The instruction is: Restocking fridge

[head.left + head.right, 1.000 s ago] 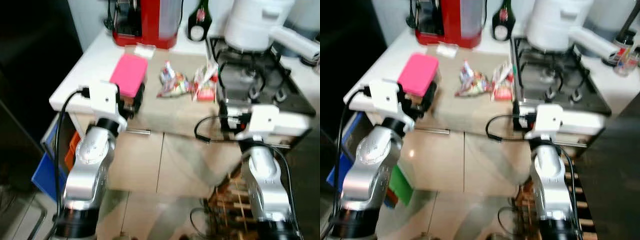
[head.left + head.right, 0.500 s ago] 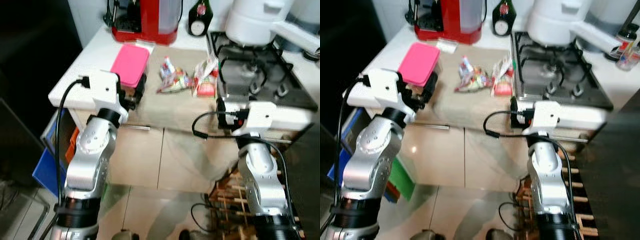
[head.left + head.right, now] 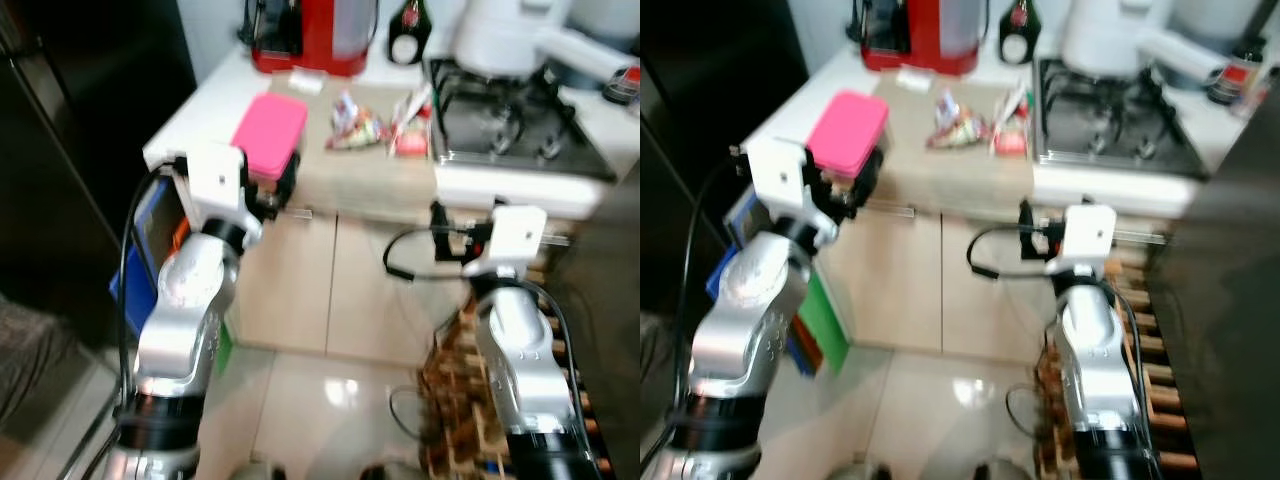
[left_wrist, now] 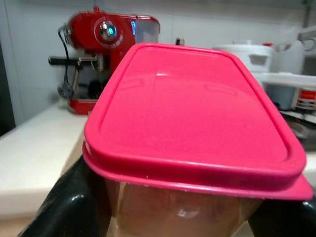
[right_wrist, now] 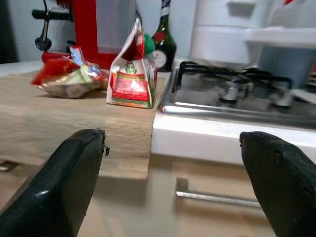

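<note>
Left gripper point(image 3: 283, 188) is clamping the pink-lidded container point(image 4: 190, 128) just off the counter point(image 3: 210, 105) edge; right gripper point(image 5: 173, 182) is hanging open, empty. Risk: container slipping while walking.

left gripper point(image 3: 275, 192) | gripping pink-lidded container point(image 3: 270, 150) | at counter point(image 3: 200, 110) edge

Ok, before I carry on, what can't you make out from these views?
- Contents of the clear container with the pink lid: left wrist view, the lid covers the top and the wall is blurred.
- Print on the red and white snack packet: right wrist view, too small to read.
- The white appliance on the stove: eye views, top cut off by the edge.
- The dark area at far left: eye views, too dark and blurred.
</note>
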Tool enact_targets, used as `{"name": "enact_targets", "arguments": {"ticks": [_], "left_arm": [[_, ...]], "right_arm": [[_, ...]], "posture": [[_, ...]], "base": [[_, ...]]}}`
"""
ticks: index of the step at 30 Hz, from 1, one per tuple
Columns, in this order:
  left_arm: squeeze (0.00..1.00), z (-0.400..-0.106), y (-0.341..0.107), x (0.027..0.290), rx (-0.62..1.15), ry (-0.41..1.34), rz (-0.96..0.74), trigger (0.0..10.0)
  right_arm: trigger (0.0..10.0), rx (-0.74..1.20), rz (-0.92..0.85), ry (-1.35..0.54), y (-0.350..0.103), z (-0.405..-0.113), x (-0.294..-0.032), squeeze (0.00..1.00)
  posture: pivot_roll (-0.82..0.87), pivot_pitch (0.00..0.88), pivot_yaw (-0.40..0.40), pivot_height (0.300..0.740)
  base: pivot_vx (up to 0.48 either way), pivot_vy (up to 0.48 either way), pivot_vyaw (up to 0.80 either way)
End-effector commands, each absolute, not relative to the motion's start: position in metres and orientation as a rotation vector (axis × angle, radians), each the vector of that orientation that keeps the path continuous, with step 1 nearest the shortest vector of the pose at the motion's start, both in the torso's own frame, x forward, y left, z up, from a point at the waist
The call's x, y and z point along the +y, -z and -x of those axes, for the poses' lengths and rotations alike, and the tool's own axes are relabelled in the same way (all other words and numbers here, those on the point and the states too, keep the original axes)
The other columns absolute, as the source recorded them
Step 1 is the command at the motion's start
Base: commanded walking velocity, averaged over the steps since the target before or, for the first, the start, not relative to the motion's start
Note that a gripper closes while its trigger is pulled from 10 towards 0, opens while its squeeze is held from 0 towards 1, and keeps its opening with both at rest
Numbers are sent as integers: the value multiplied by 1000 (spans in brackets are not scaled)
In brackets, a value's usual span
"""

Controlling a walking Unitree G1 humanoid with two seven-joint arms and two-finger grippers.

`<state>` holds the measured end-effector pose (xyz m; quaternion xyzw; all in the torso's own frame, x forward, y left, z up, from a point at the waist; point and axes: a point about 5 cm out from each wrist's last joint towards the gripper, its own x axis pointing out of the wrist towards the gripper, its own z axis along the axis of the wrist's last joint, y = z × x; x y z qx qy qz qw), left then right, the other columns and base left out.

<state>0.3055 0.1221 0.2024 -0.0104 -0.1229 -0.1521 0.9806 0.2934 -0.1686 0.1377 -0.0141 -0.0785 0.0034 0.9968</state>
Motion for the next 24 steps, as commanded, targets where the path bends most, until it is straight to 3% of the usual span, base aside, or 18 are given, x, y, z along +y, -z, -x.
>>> {"name": "enact_targets", "arguments": {"ticks": [1,17,24], "left_arm": [[0,-306,-205,123,-254,312,21,10000],[0,-307,-201,123,-238,311,25,10000],[0,-303,-201,122,-257,328,28,10000]], "right_arm": [[10000,-162,36,-15,-139,-294,-167,43],[10000,-148,36,-21,-133,-292,-166,43],[10000,-132,45,-21,-129,-290,-168,43]], "posture": [[-23,0,5,740],[-26,0,12,740],[-27,0,10,740]], "base": [[-307,0,0],[-310,0,0],[0,0,0]]}}
